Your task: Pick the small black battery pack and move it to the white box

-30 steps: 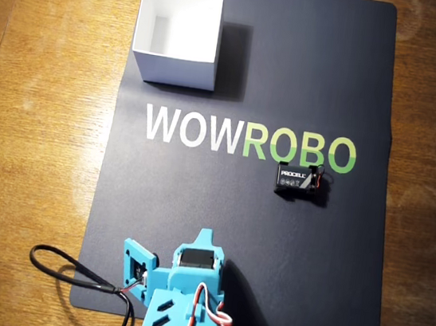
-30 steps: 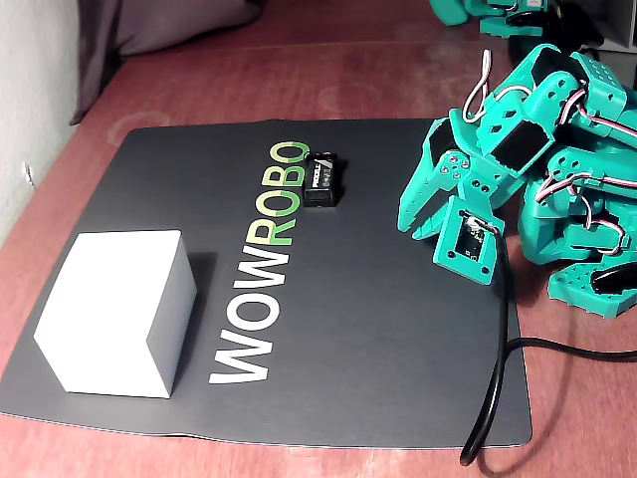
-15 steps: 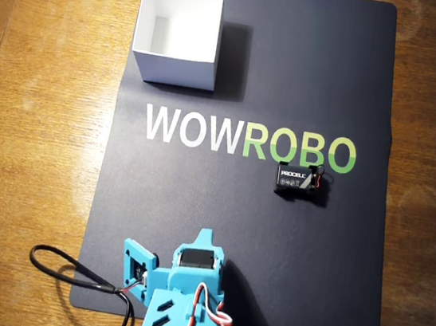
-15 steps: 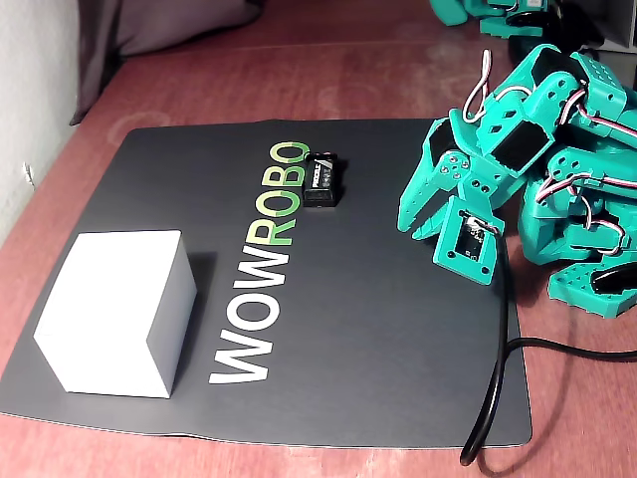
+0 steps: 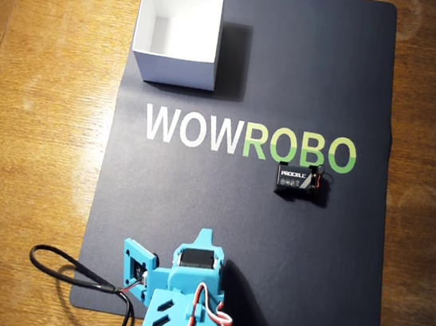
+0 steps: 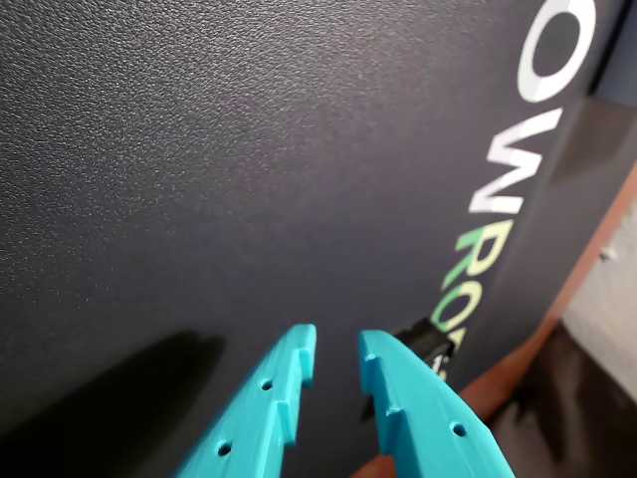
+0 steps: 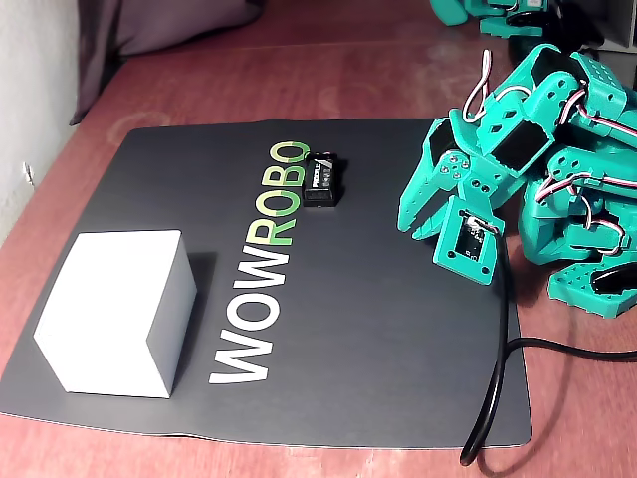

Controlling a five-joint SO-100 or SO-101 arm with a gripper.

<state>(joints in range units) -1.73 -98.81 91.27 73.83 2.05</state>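
The small black battery pack [image 5: 296, 181] with white PROCELL lettering lies flat on the black mat, just below the last letters of WOWROBO; it also shows in the fixed view [image 7: 320, 177]. In the wrist view only a sliver of the battery pack [image 6: 430, 344] peeks past the right finger. The white box [image 5: 174, 70] stands open-topped and empty at the mat's far left corner, also seen in the fixed view [image 7: 114, 309]. My teal gripper [image 5: 205, 234] hovers low over the mat's near edge, far from both. Its jaws stand a narrow gap apart and hold nothing [image 6: 335, 337].
The black WOWROBO mat [image 5: 270, 258] lies on a wooden table [image 5: 35, 147]. A black cable [image 5: 67, 268] loops off the arm to the left in the overhead view. Parts of another teal arm [image 7: 478, 10] sit at the back right in the fixed view.
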